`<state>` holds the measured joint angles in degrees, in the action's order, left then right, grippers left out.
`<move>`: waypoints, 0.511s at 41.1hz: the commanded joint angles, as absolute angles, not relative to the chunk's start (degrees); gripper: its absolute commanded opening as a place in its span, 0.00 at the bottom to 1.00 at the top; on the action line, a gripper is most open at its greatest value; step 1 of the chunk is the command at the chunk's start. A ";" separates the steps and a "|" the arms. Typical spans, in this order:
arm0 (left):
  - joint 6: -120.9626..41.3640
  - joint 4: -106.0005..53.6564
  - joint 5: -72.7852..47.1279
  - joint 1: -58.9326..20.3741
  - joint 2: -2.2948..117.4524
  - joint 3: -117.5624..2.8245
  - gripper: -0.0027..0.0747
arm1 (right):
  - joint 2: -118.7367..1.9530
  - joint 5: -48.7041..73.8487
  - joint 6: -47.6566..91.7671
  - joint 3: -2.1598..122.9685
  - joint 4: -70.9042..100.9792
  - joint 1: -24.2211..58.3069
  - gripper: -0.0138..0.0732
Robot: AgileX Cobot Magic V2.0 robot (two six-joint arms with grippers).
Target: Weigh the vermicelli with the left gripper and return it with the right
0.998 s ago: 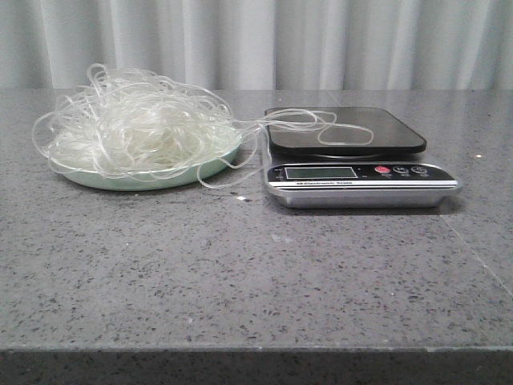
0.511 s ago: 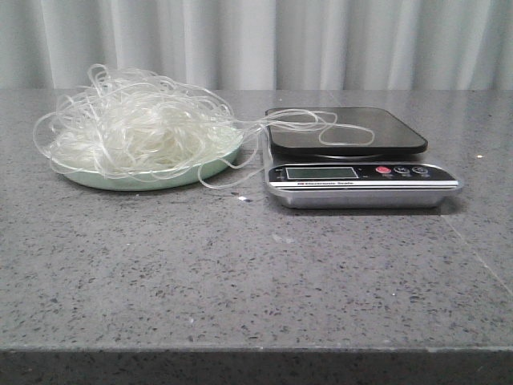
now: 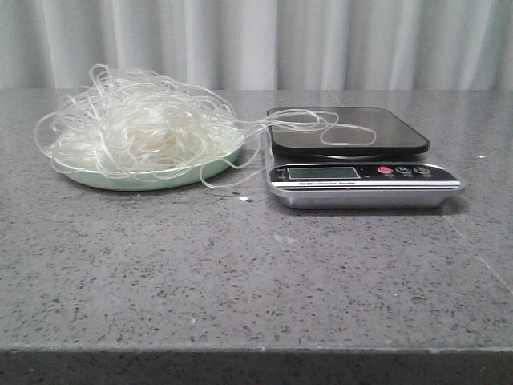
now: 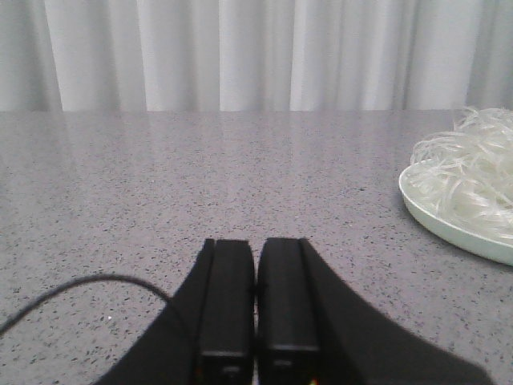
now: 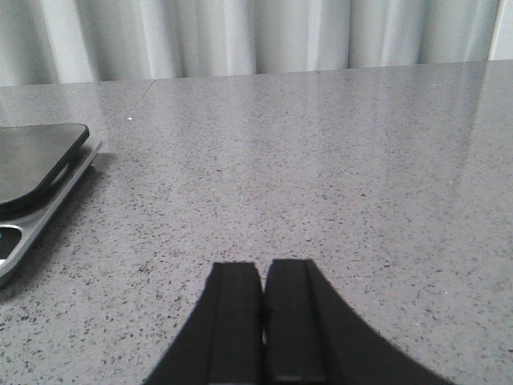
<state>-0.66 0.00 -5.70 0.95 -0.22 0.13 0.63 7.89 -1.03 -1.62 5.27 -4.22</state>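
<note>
The vermicelli [image 3: 136,128] is a loose whitish tangle heaped on a pale green plate [image 3: 148,180] at the left of the front view. Stray loops trail across onto the black platform of the scale [image 3: 346,132]. In the left wrist view the vermicelli [image 4: 473,168] and plate [image 4: 449,228] show off to one side, well apart from my left gripper [image 4: 256,245], which is shut with nothing between its fingers. My right gripper [image 5: 264,266] is shut and empty too, with the scale [image 5: 36,172] some way off beside it. Neither gripper shows in the front view.
The scale's silver base carries a display [image 3: 321,172] and a red button [image 3: 384,170]. A thin black cable [image 4: 80,285] lies on the grey speckled table near my left gripper. A white curtain hangs behind the table.
</note>
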 commanded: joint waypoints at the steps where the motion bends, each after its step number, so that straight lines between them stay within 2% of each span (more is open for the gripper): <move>1: 0.00 -0.55 -1.49 0.90 -1.31 0.58 0.21 | 1.62 2.62 -1.00 -1.18 5.41 -4.52 0.33; 21: 0.00 -0.55 -1.49 0.90 -1.31 0.58 0.21 | 1.62 4.11 -1.00 -1.18 5.41 -4.52 0.33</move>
